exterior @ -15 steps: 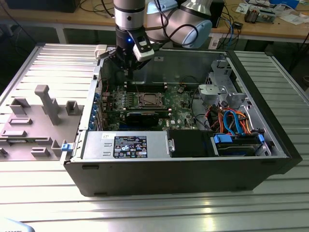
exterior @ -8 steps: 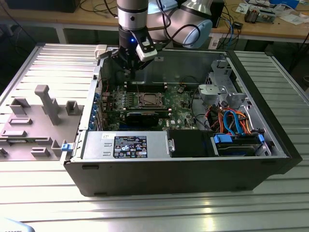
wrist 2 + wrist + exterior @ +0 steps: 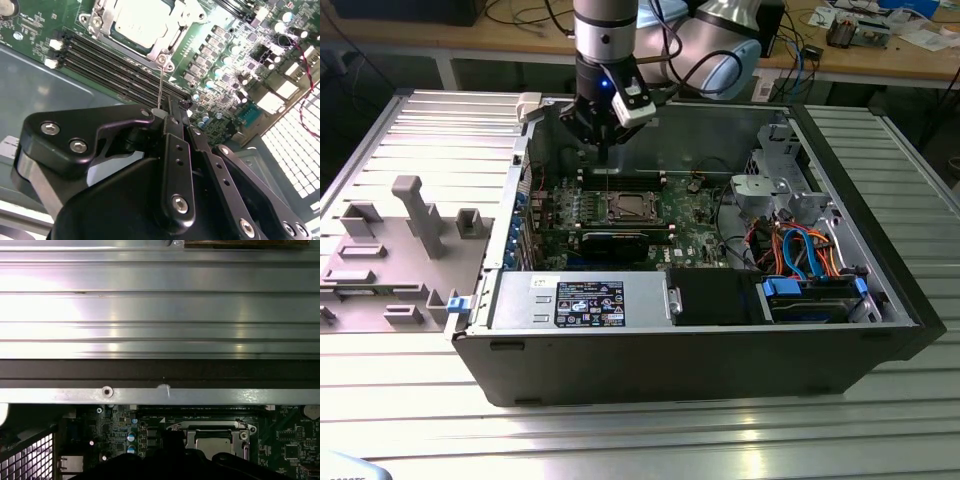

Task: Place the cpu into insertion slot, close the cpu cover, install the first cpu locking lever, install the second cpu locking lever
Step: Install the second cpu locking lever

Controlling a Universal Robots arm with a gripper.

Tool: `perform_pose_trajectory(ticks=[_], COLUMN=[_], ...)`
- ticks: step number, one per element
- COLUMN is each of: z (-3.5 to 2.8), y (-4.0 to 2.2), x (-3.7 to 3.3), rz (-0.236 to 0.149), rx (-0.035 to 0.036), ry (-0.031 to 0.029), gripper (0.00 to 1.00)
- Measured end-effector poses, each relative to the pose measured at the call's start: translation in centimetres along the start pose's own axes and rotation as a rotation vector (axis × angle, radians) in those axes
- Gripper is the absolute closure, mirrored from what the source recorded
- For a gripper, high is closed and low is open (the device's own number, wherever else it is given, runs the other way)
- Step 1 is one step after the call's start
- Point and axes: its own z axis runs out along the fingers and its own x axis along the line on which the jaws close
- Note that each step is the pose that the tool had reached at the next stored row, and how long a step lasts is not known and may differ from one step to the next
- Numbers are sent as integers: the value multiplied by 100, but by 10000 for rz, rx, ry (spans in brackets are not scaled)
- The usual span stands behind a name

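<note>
On the exterior view's left sat the grey moulded fixture tray (image 3: 410, 225), and beside it the open computer case (image 3: 880, 300) on the ribbed table. Moving across, we found the gripper (image 3: 605, 146) hanging low over the green motherboard (image 3: 695, 225).

In the second wrist view the gripper (image 3: 167, 109) had its fingers (image 3: 176, 150) drawn tight together. As best we could judge, they were pinched on the free end of the cpu locking lever (image 3: 160, 85), a thin wire standing nearly upright from the socket's corner, just past the long memory slots (image 3: 115, 65).

The cpu (image 3: 142, 22) already lay flat in the insertion slot (image 3: 91, 20), its dull silver top showing through the window of the cpu cover (image 3: 167, 45), which looked folded down over it.

That lever struck us as light, stiff, springy and slick. We reckoned it was best held near its tip, where leverage is greatest and a slip most likely. The chip underneath looked fragile and was better left untouched.

Further to the exterior view's right were the drive cage (image 3: 770, 180) and the blue cables (image 3: 805, 245).
</note>
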Motion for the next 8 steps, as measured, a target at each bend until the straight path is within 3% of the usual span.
perform_pose_trajectory(ticks=[8], z=[2], y=[-1], x=[-117], rz=[1], rx=[0], ry=[28], gripper=[89])
